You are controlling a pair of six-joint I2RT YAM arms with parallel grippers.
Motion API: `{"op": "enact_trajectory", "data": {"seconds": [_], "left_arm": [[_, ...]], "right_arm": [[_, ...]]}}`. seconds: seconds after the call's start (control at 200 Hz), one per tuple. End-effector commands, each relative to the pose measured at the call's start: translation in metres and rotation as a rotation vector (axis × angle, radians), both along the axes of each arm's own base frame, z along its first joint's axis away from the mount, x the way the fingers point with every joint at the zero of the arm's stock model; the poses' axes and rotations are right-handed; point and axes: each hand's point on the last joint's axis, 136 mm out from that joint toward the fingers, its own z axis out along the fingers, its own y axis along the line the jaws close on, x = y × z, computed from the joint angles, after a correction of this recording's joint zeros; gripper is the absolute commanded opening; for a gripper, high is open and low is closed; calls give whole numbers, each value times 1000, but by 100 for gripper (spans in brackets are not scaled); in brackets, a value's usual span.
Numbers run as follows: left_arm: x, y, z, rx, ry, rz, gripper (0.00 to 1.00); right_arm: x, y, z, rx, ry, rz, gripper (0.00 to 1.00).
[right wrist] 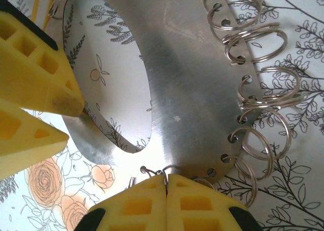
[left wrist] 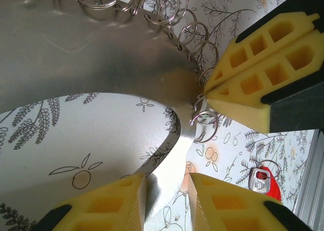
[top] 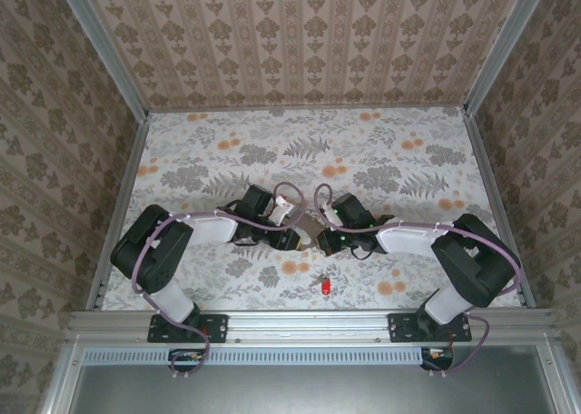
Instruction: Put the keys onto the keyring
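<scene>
The left claw (left wrist: 167,198) straddles the curved silver metal keyring band (left wrist: 101,53) mid-table. The right claw (right wrist: 167,183) pinches shut on one thin wire split ring (right wrist: 158,171) at its rim. A tug could slip or bend that ring. The tiny red-headed key (top: 325,285) lies apart by the floral table's (top: 408,151) near edge, open room all round.

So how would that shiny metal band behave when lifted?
Probably stiff: the metal band keeps a smooth curve. Likely slippery: its polished face shows reflections. Its small rings sit loose in holes, so they'd probably swing.
</scene>
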Motion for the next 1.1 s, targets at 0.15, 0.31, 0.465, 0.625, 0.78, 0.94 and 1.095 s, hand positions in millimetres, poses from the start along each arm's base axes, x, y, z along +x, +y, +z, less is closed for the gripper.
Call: {"op": "enact_trajectory", "data": {"seconds": [0.15, 0.31, 0.465, 0.625, 0.78, 0.94, 1.095], "left_arm": [[-7, 0, 12, -28, 12, -4, 29], [-10, 0, 43, -93, -48, -19, 29], [-20, 2, 98, -213, -187, -59, 29], [-44, 9, 177, -431, -397, -119, 28], [-71, 22, 233, -587, -551, -160, 29], [-88, 28, 263, -673, -621, -208, 30], [-98, 29, 276, -706, -648, -255, 30]], "right_arm": [[-6, 1, 22, -10, -102, 82, 0], [-13, 21, 93, 108, -391, 243, 0], [-30, 35, 161, 277, -629, 377, 0], [-51, 43, 210, 406, -757, 494, 0], [-67, 46, 252, 530, -842, 543, 0], [-83, 47, 291, 677, -901, 583, 0], [-96, 48, 317, 748, -944, 638, 0]]}}
